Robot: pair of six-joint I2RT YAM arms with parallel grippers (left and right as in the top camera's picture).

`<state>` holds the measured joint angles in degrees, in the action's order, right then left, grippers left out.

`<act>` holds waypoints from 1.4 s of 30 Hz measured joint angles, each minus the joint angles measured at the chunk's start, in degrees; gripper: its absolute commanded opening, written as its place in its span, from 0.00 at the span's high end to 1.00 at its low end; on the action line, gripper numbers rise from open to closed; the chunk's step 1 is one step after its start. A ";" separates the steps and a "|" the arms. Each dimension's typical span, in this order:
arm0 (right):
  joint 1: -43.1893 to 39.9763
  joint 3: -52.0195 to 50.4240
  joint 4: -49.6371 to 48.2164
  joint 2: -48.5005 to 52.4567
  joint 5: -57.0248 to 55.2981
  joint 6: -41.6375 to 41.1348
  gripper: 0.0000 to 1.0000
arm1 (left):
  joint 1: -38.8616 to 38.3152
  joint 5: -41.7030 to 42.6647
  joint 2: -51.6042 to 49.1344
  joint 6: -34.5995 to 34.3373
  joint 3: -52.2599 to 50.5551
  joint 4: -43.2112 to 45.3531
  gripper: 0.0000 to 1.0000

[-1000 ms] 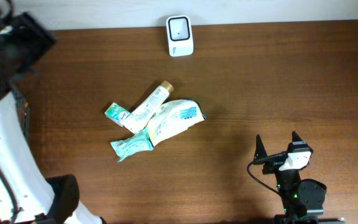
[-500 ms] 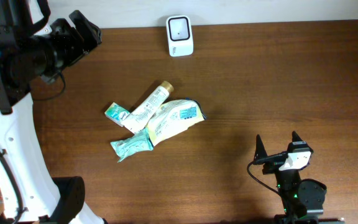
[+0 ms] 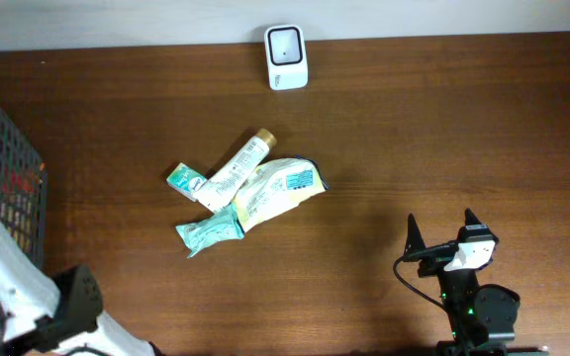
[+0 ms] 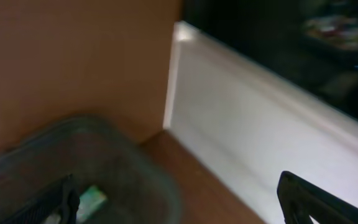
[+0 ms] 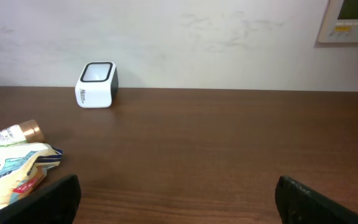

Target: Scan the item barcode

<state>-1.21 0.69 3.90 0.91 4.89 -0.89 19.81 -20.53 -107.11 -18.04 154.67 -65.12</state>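
My left gripper [image 4: 179, 210] looks down on the basket [image 3: 6, 183] at the left edge of the table [image 3: 463, 119]. That view is blurred, but my fingertips sit at its opposite edges, spread wide, with nothing between them. Something pale green lies in the basket, too blurred to name.

The items lie in a heap mid-table. A green box [image 3: 184, 179] touches the lower end of a tube [image 3: 236, 168] that slants up to the right, gold cap farthest from me. A teal packet [image 3: 209, 231] lies nearest me. A pouch [image 3: 277, 190] rests against the tube, its lower end meeting the packet.

The scanner [image 3: 286, 56] stands at the far edge by the wall, well apart from the heap.

My right gripper [image 3: 445, 232] sits near the front right, well apart from everything, jaws spread fully and empty.
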 measured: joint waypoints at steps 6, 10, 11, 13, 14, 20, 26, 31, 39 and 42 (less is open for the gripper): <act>0.00 0.00 0.00 0.00 0.02 0.02 0.01 | 12.76 2.75 -14.78 0.55 -3.37 -4.22 0.30; 0.00 0.00 0.00 0.00 0.00 0.02 0.01 | 18.82 6.73 -21.07 7.56 -4.17 -4.52 0.28; 0.00 0.00 0.00 0.00 0.00 0.00 0.01 | 20.11 7.30 -22.64 9.64 -4.44 -4.09 0.28; 0.00 0.00 0.00 0.00 0.00 0.04 0.01 | 21.22 8.13 -25.22 13.20 -5.20 -2.08 0.29; 0.00 0.00 0.00 0.00 0.00 0.00 0.01 | 21.53 8.63 -26.82 14.88 -5.49 -1.40 0.29; 0.00 0.00 0.00 0.00 0.00 0.02 0.01 | 23.10 11.17 -40.46 22.97 -6.51 -0.63 0.32; 0.00 0.00 0.00 0.00 0.00 0.02 0.01 | 23.65 10.40 -43.45 24.44 -6.69 0.33 0.24; 0.00 0.00 0.00 0.00 0.00 0.00 0.01 | 23.78 10.01 -44.09 25.29 -6.60 1.81 0.26; 0.00 0.00 0.00 0.00 0.00 0.02 0.01 | 24.04 9.57 -44.65 28.11 -6.05 3.21 0.39; 0.00 0.00 0.00 0.00 0.00 0.00 0.01 | 24.11 9.73 -44.89 28.04 -5.31 1.49 0.60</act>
<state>-1.21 0.69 3.90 0.91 4.89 -0.89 43.92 -10.81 -152.00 10.00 149.36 -63.64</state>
